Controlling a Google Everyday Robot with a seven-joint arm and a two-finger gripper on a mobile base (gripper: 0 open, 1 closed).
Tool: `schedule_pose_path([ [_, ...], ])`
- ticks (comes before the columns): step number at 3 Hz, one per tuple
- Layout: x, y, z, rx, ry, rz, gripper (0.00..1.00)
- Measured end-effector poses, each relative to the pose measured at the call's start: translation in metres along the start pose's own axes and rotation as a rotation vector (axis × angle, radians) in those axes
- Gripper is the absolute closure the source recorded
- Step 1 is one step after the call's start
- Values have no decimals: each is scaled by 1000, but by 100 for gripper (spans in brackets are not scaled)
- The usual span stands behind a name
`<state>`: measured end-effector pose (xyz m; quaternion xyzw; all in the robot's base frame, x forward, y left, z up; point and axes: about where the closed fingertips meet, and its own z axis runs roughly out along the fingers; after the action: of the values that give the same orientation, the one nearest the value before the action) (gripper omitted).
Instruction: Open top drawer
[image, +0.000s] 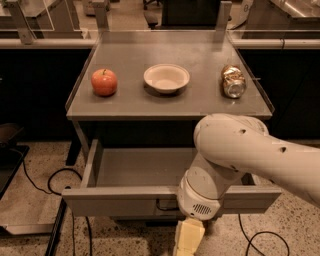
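Observation:
The top drawer (115, 200) is a wide grey metal drawer under the grey tabletop. It stands pulled out toward me, and its inside (140, 167) shows nothing in it. Its small dark loop handle (163, 205) sits at the middle of the front panel, partly hidden behind my white wrist. My gripper (188, 239) hangs just below and in front of the drawer's front panel, slightly right of the handle, at the bottom edge of the view. My bulky white arm (250, 150) covers the drawer's right part.
On the grey tabletop (165, 107) lie a red apple (104, 82) at the left, a white bowl (166, 78) in the middle and a crushed metal can (233, 81) at the right. Black cables (50, 180) run over the speckled floor at the left. Dark counters stand behind.

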<state>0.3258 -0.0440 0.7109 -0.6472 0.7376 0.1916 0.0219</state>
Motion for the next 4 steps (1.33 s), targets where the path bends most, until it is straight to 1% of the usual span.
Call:
schedule_pose_path([
  [2,-6,2,36,-104,-17,4,0],
  [3,-5,0,54,-150,-13,13,0],
  [4,1,5,58,-169,-7,29,0],
])
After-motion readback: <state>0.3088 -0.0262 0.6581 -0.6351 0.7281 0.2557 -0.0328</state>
